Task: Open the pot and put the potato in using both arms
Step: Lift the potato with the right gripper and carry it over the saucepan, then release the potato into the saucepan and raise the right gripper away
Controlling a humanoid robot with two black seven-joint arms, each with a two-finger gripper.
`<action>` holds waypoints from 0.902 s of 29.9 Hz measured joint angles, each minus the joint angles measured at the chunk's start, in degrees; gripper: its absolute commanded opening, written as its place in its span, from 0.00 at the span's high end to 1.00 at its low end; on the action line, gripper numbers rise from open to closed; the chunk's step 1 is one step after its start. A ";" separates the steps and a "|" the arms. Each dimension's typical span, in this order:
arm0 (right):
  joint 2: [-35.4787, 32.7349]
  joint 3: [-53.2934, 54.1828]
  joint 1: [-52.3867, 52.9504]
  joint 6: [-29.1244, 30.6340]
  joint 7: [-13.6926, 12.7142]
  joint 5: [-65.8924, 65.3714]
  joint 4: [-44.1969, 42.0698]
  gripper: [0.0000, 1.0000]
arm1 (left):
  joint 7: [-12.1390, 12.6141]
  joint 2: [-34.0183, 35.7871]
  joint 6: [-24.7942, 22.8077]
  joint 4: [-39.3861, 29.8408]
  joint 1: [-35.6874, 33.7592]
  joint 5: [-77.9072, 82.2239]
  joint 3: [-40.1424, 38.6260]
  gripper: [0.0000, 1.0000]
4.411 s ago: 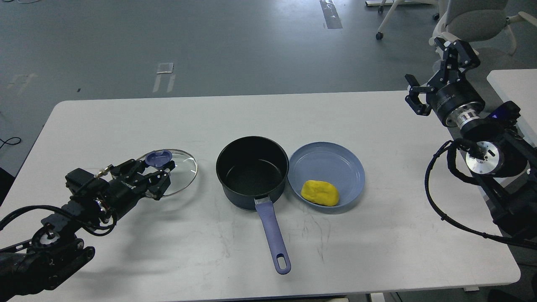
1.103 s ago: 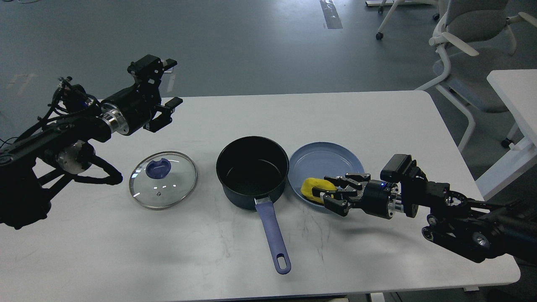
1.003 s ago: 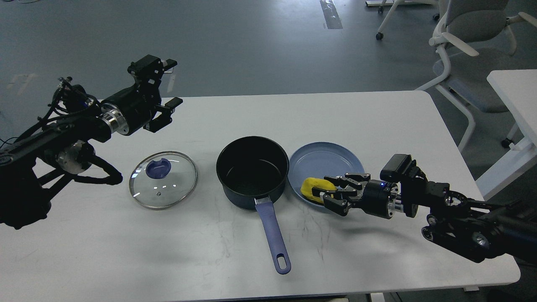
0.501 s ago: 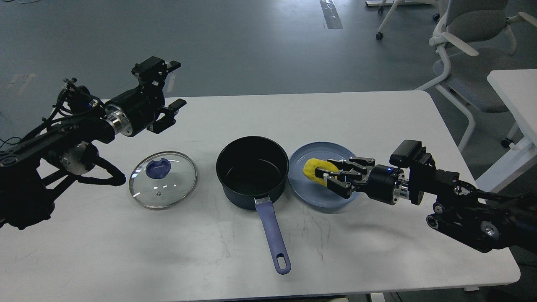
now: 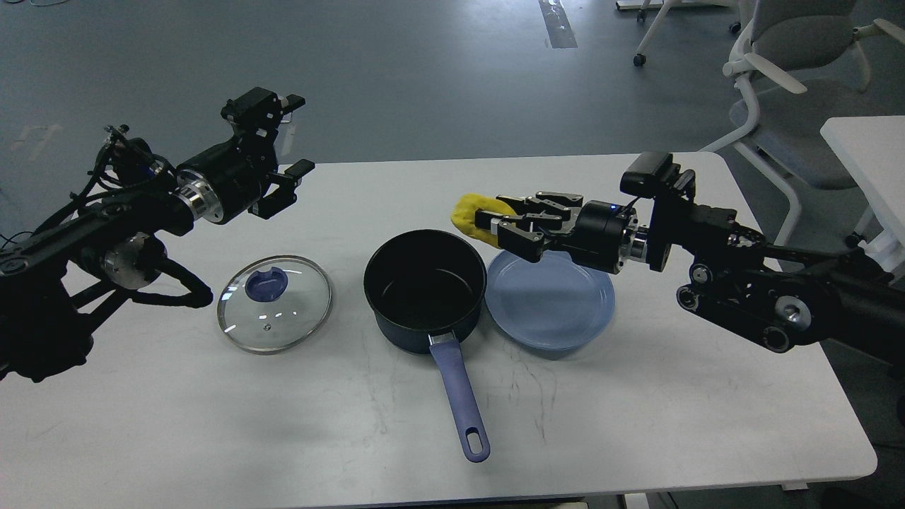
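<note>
The dark navy pot [image 5: 425, 288] stands open at the table's middle, its blue handle [image 5: 460, 396] pointing toward me. Its glass lid [image 5: 275, 302] with a blue knob lies flat on the table to the pot's left. My right gripper [image 5: 505, 223] is shut on the yellow potato [image 5: 472, 213] and holds it in the air above the pot's far right rim. My left gripper [image 5: 279, 152] is open and empty, raised above the table's far left, well away from the lid.
An empty light-blue plate [image 5: 550, 302] sits on the white table [image 5: 636, 396], touching the pot's right side, under my right wrist. An office chair [image 5: 785, 63] and a second white table [image 5: 866, 162] stand at the far right.
My right gripper has lifted the potato off the plate and carried it up and left to above the pot's rim. The left arm has moved up and away from the lid.
</note>
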 measured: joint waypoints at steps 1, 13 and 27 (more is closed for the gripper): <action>1.60 -0.03 -0.08 0.05 0.00 0.06 -1.50 0.19 | 0.02 0.00 0.02 0.00 0.00 -0.02 -0.03 0.02; 9.57 0.01 -1.03 0.08 0.00 15.49 -7.51 0.00 | 0.02 0.08 0.03 -0.23 -0.01 -0.28 -1.49 0.02; 3.30 15.06 -1.25 3.89 -10.81 68.12 0.45 0.00 | 1.03 -4.26 2.21 -2.05 3.81 -5.27 -11.00 0.02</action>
